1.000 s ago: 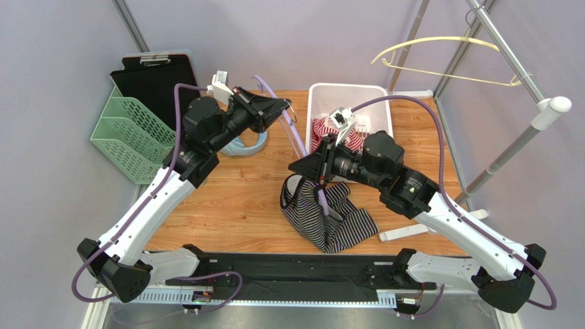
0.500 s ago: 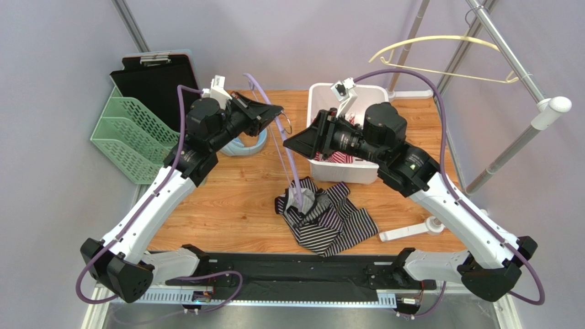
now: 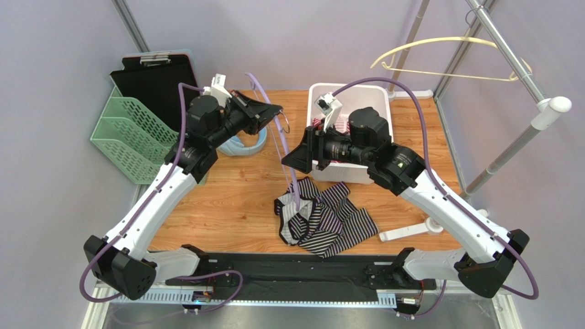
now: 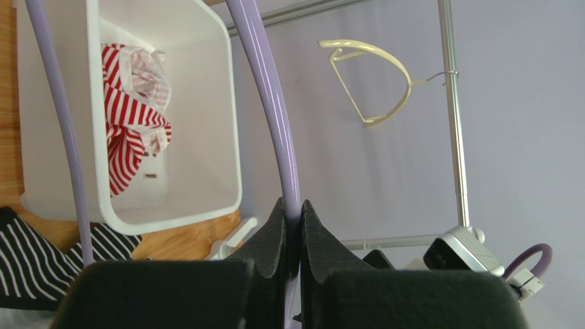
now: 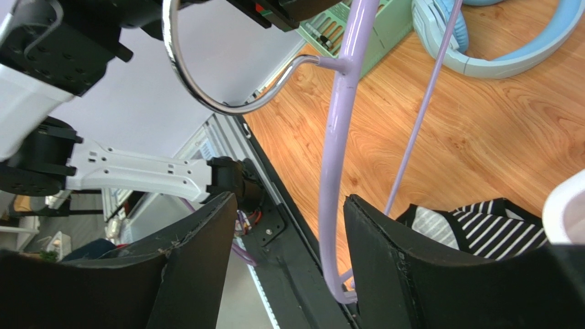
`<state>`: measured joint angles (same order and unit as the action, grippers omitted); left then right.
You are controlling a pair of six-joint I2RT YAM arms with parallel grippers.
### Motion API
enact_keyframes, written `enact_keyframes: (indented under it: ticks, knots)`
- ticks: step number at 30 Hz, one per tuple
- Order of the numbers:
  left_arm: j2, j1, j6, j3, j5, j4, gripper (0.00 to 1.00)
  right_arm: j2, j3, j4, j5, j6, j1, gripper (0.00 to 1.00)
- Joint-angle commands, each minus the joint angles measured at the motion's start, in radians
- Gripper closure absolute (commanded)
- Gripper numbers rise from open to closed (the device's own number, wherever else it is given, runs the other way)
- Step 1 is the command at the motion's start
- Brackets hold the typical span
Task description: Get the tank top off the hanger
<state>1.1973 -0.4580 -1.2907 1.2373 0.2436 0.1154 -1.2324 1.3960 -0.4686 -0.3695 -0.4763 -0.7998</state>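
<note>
The left jaws were clamped tight on the thin lilac plastic hanger, holding it tilted above the wooden surface. The right jaws stood open, with the hanger's bar between them in the right wrist view. The black-and-white striped tank top lay crumpled on the surface just before the white plastic bin, and the hanger's lower end reached its edge.

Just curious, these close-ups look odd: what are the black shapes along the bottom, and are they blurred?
Left wrist view: the left gripper, close to the lens, dark and slightly soft; the white bin behind is sharp. Right wrist view: the right gripper, likewise. Top view: evenly lit, sharp.
</note>
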Motion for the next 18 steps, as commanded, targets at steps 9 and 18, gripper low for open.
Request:
enact_keyframes:
  ticks: [9,18]
  knots:
    - [-0.001,0.007,0.002,-0.024,0.247,-0.195,1.00,0.019,-0.057,0.103,-0.107,0.024,0.002,0.45]
    - [-0.047,0.008,0.019,-0.024,0.255,-0.186,1.00,0.071,-0.181,0.240,-0.203,-0.088,0.004,0.59]
